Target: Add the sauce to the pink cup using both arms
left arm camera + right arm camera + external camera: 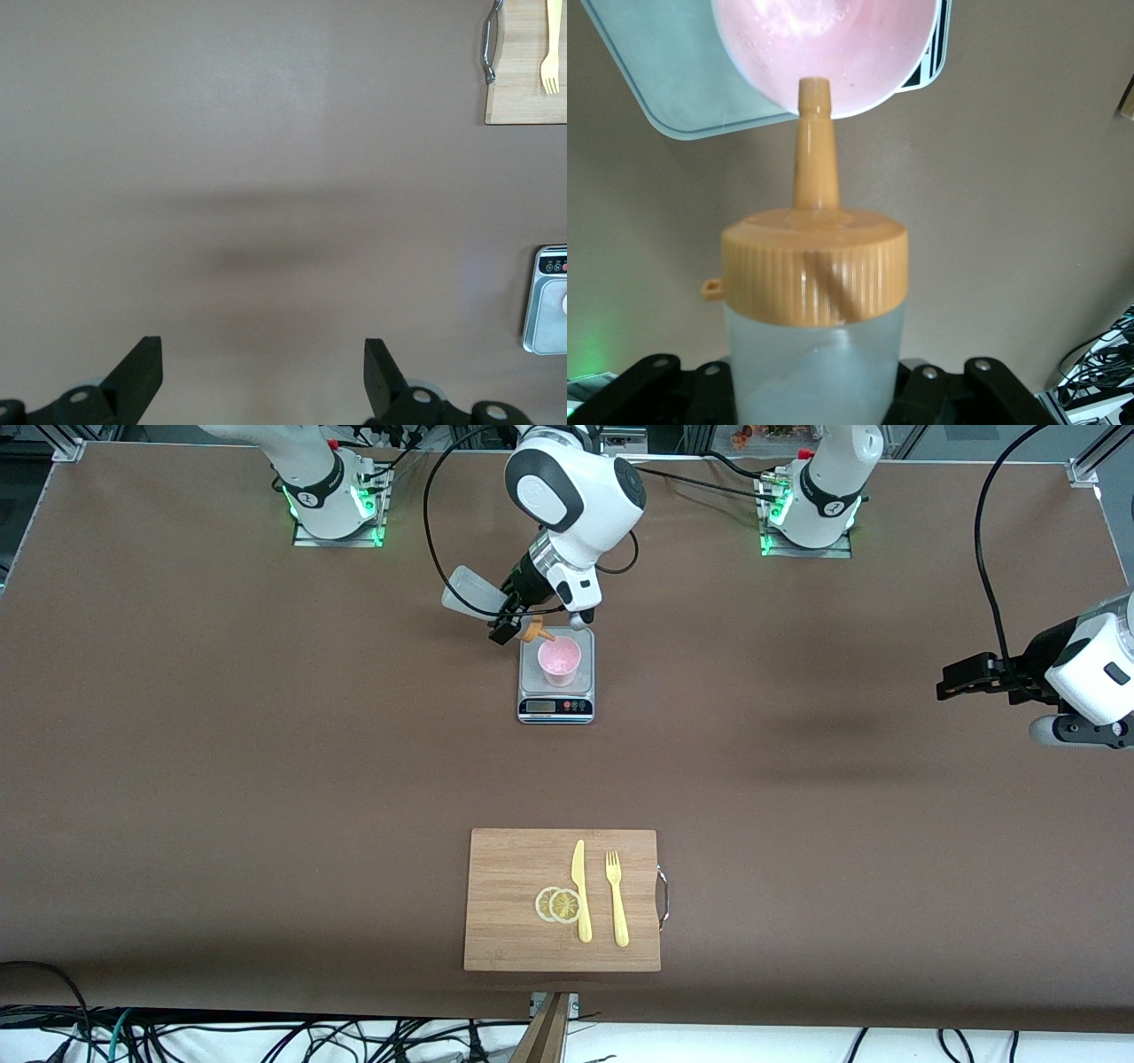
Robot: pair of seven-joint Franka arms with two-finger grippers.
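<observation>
The pink cup (559, 660) stands on a small kitchen scale (555, 707) in the middle of the table. My right gripper (508, 618) is shut on the sauce bottle (467, 590), a translucent squeeze bottle tipped on its side. Its orange nozzle (537, 634) points at the cup's rim. In the right wrist view the bottle (815, 363) fills the jaws, and its nozzle tip (814, 93) is over the cup's mouth (850, 44). My left gripper (944, 686) is open and empty, held above bare table at the left arm's end, its fingers (142, 372) wide apart.
A wooden cutting board (505, 868) lies nearer the front camera, with a yellow knife (580, 890), a yellow fork (617, 899) and two lemon slices (558, 904). The left wrist view shows the scale's edge (547, 305) and the board's corner (523, 88).
</observation>
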